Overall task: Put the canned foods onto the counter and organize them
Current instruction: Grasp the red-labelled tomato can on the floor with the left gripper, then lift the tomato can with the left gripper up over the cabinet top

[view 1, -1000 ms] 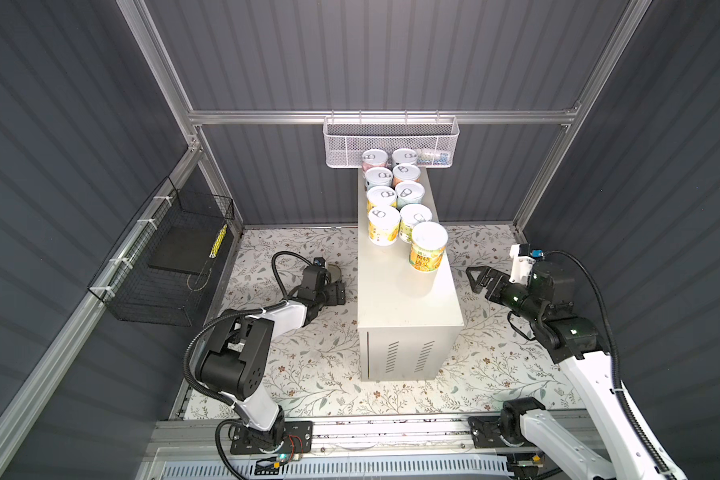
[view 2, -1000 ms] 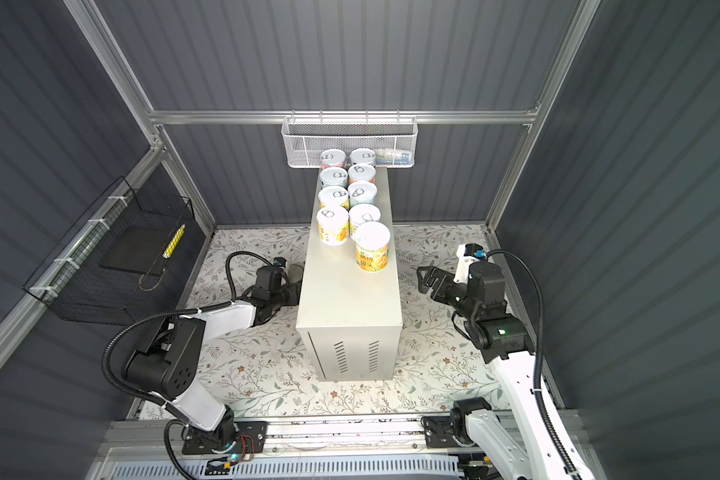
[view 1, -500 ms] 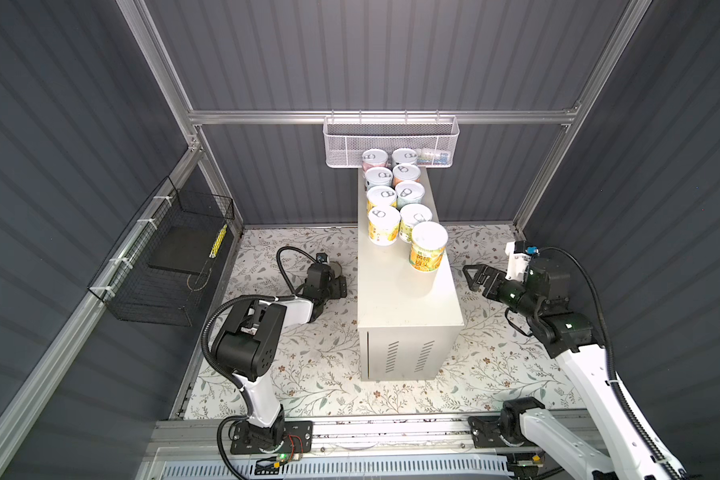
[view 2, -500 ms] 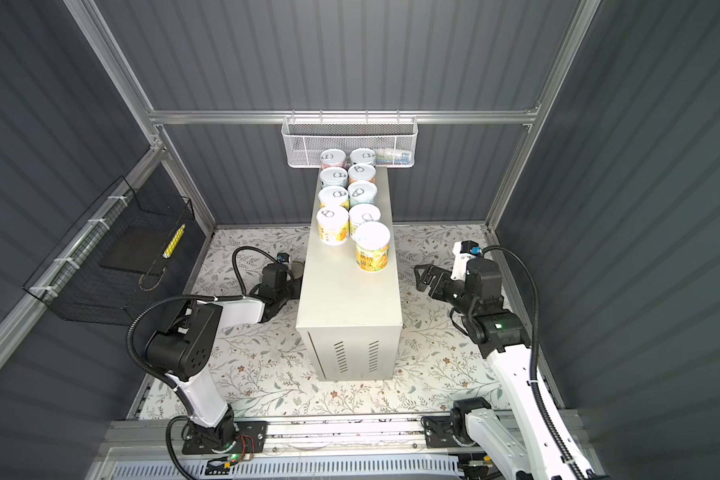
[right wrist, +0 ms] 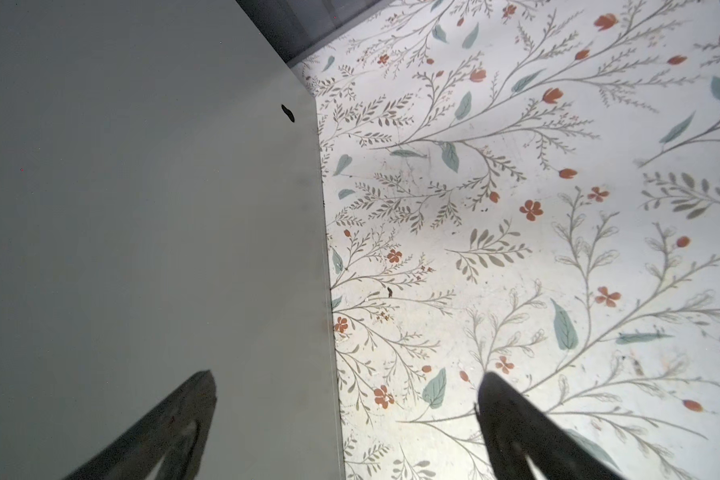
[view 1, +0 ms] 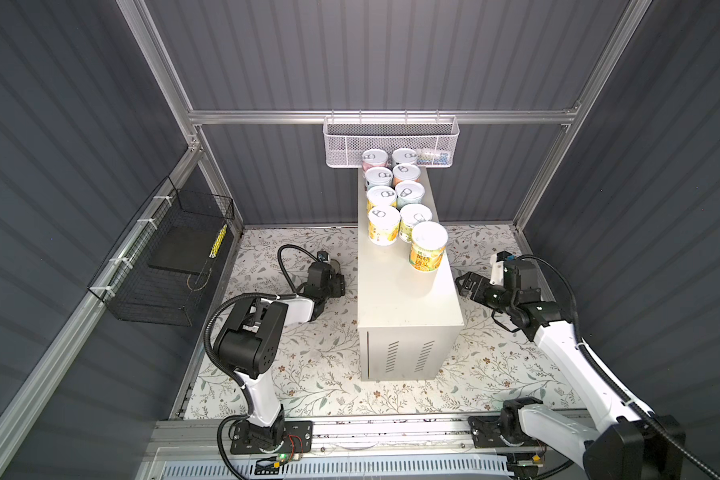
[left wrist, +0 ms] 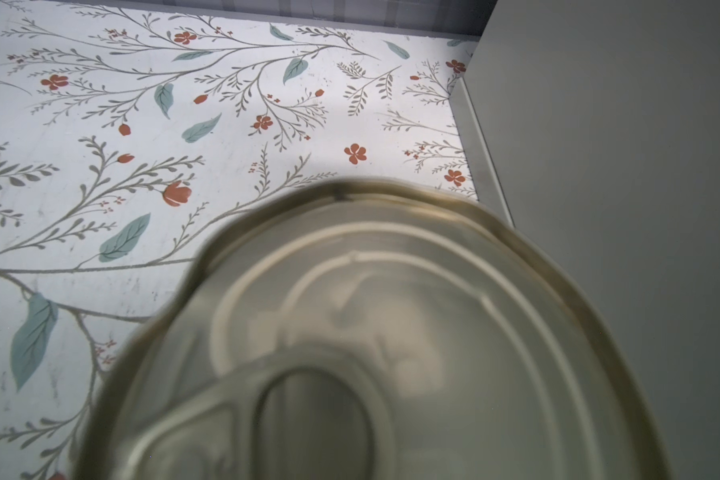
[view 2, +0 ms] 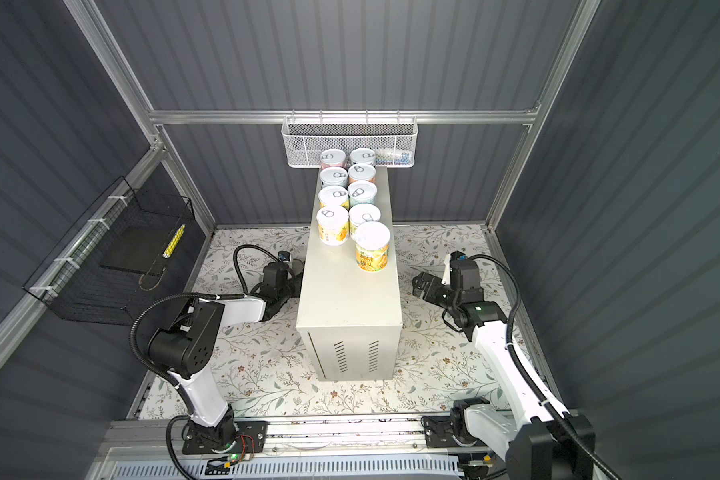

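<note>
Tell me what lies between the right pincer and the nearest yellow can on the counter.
Only bare counter top and its edge lie between the right pincer and the yellow can, as both top views show.

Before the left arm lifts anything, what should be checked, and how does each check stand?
1. A can at the left gripper: its pull-tab lid fills the left wrist view: ok.
2. Grip closed on that can: the fingers have stopped against it: ok.
3. Bare room on the counter: the near end is free: ok.
4. Right gripper out of the way: open, empty, on the counter's other side: ok.
5. Nine cans on top, all upright: ok.
</note>
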Available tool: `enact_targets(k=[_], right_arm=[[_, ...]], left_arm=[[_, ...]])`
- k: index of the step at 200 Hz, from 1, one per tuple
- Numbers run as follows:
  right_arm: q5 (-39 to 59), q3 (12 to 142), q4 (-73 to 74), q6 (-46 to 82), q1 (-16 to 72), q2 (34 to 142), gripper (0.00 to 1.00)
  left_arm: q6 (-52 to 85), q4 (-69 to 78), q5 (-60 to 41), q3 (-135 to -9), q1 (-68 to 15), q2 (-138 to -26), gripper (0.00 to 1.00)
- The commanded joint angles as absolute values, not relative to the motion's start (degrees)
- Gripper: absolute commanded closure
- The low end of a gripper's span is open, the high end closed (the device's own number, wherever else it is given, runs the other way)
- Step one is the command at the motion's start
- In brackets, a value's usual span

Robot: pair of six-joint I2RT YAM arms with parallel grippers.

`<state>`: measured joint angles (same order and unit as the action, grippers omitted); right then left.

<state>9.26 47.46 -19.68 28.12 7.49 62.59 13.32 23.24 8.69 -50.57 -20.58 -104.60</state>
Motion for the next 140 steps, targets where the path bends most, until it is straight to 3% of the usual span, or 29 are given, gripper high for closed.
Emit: enact_targets(k=[1,20,42,140], right_arm=[[10.18,46.73,-16.63,28.51,7.27,63.0,0.01],[10.22,46.52,-16.22,28.33,7.21,63.53,0.01],[10.75,46.42,-16.22,28.54,7.24,63.78,0.01],[12.04,44.04,-15.84,29.15,7.27,62.43,0.01]], left_arm=[[12.29,23.41,7.25,-50.19,-20.83,-103.67,0.47],[12.04,23.4,6.64,-50.18,-20.83,-104.21,0.68],[12.04,23.15,5.92,-50.11,-20.92,-104.97,1.0],[12.88,14.16,7.25,-48.3,-20.93,-99.66,1.0]])
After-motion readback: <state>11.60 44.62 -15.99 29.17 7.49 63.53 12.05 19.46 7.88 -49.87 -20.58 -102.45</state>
